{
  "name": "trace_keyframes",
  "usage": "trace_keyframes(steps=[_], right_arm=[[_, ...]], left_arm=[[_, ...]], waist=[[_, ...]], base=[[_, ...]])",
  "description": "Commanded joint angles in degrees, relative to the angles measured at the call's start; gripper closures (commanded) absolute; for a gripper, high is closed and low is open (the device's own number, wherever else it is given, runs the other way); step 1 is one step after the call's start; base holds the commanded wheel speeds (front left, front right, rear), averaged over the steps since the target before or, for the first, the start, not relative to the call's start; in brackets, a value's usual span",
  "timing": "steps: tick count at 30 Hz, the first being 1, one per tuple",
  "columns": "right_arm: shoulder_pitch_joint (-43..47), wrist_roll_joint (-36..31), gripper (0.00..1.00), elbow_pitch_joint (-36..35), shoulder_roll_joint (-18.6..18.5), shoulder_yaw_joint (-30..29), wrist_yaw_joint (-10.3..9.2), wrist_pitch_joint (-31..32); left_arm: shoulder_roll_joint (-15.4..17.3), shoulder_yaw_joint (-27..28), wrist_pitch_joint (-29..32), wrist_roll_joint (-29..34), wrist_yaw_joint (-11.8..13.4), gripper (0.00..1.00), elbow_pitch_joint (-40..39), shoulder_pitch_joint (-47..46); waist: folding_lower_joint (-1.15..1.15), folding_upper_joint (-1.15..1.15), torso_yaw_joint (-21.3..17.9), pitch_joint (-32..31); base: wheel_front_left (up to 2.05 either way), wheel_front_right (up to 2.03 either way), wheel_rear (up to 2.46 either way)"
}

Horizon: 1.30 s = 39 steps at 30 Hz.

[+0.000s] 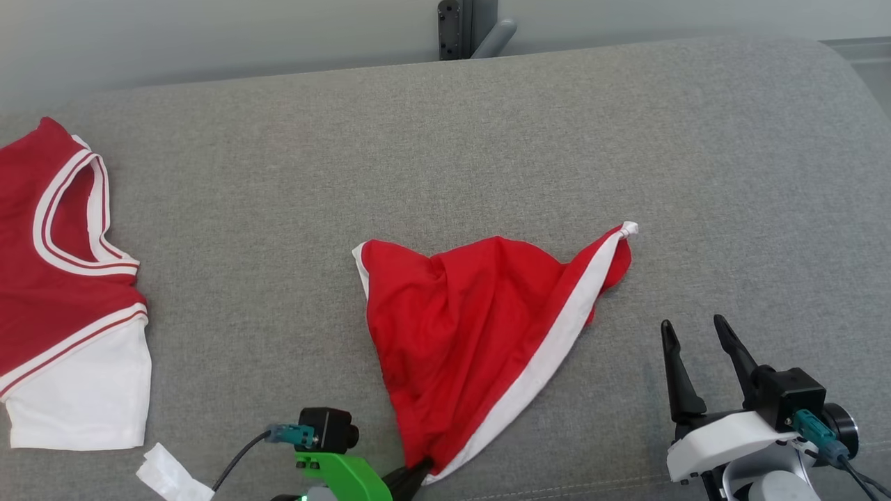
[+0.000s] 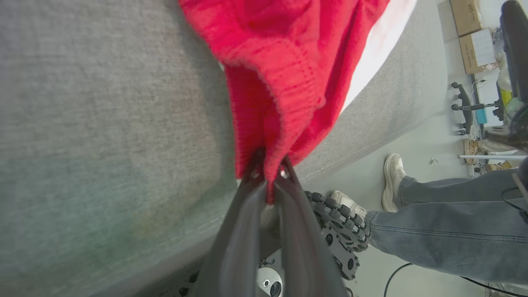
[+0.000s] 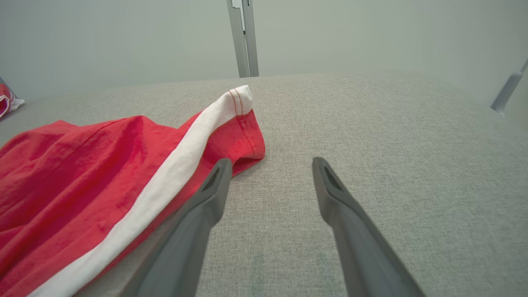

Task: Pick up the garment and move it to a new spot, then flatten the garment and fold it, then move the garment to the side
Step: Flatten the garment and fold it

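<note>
Roughly at the middle of the grey cushion (image 1: 529,125) lies the red garment (image 1: 466,327). It is bunched into a loose triangle, with a white stripe (image 1: 557,341) running down its right edge from a small white tip at the top right to the point nearest the robot. That near point is pinched in the left gripper (image 1: 415,476), whose dark fingers are pressed together on the cloth at the cushion's front edge. In the left wrist view the red fabric rises from between the fingertips, and the nipped part looks ribbed, possibly a waistband, though the blur there makes it hard to be sure. The right gripper (image 1: 693,321) hovers over bare cushion near the garment's right side, its two fingers spread wide with nothing between them. In the right wrist view one finger crosses in front of the garment's hemmed corner. Well apart, at the cushion's left edge, lies a red and white jersey (image 1: 62,278), with a scrap of white paper (image 1: 170,476) near its lower corner. Beyond the cushion's front edge, the left wrist view shows a person's leg in jeans (image 2: 445,231) and a pale shoe (image 2: 394,177) on the floor.
</note>
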Motion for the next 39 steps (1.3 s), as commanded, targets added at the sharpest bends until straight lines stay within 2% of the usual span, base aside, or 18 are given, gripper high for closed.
trace_keyframes(steps=[1, 4, 5, 6, 11, 14, 18, 22, 28, 32, 39], right_arm=[[-0.2, -0.3, 0.0, 0.1, -0.1, -0.1, -0.02, -0.2], [0.3, -0.4, 0.0, 0.3, -0.1, -0.4, -0.02, -0.2], [0.5, -0.4, 0.0, 0.3, -0.1, -0.5, -0.02, -0.2], [0.7, -0.3, 0.0, 0.3, -0.1, -0.5, -0.02, -0.2], [1.1, 0.0, 0.0, 0.4, -0.1, -0.5, -0.02, -0.2], [1.4, 0.3, 0.0, 0.3, -0.1, -0.5, -0.02, -0.2], [1.9, 0.5, 0.0, 0.1, -0.1, -0.6, -0.02, -0.2], [1.9, 0.6, 0.0, 0.0, -0.1, -0.6, -0.02, -0.2], [1.1, 0.6, 0.0, 0.0, -0.1, -0.3, -0.02, -0.2], [0.5, 0.4, 0.0, -0.2, -0.1, 0.1, -0.02, -0.2], [-0.5, 0.2, 0.0, -0.5, -0.1, 0.5, -0.02, -0.2]], left_arm=[[0.3, 0.2, -0.5, 0.3, -0.2, 0.61, 1.1, 0.5], [0.5, 0.9, -1.8, 0.3, -0.4, 0.55, 2.9, 0.8], [0.8, 1.3, -2.3, 0.1, -0.5, 0.08, 3.0, 1.0], [1.2, 1.7, -2.7, -0.1, -0.4, 0.0, 3.1, 1.2], [3.6, 1.9, -3.2, -0.1, -0.5, 0.0, 1.1, 2.5], [6.6, 3.0, -3.0, -1.7, -0.7, 0.0, -2.3, 4.4], [10.7, 5.3, -5.8, -1.4, 2.2, 0.0, -5.4, 5.7], [12.9, 7.5, -7.9, -0.4, 5.6, 0.0, -8.3, 4.7], [11.6, 9.7, -9.9, 0.8, 8.5, 0.0, -10.7, 1.3], [9.8, 10.9, -8.9, -0.6, 7.6, 0.0, -8.6, -1.9], [6.7, 13.5, -4.5, -5.1, 2.4, 0.0, -0.6, -7.9]], waist=[[0.0, 0.0, 0.0, 0.0], [0.0, 0.0, -0.2, -0.2], [0.0, 0.0, -0.3, -0.3], [0.0, 0.0, -0.4, -0.4], [0.0, 0.0, -1.2, -1.2], [0.0, 0.0, -2.1, -1.6], [0.0, 0.0, -3.0, -1.7], [0.0, 0.0, -3.9, -1.6], [0.0, 0.0, -5.3, -1.2], [0.0, 0.0, -6.2, -0.5], [0.0, 0.0, -7.6, 1.6]], base=[[0.0, 0.0, 0.0], [0.0, 0.0, 0.0], [0.0, 0.0, 0.0], [0.0, 0.0, 0.0], [0.0, 0.0, 0.0], [0.0, 0.0, 0.0], [0.0, 0.0, 0.0], [0.0, 0.0, 0.0], [0.0, 0.0, 0.0], [0.0, 0.0, 0.0], [0.0, 0.0, 0.0]])
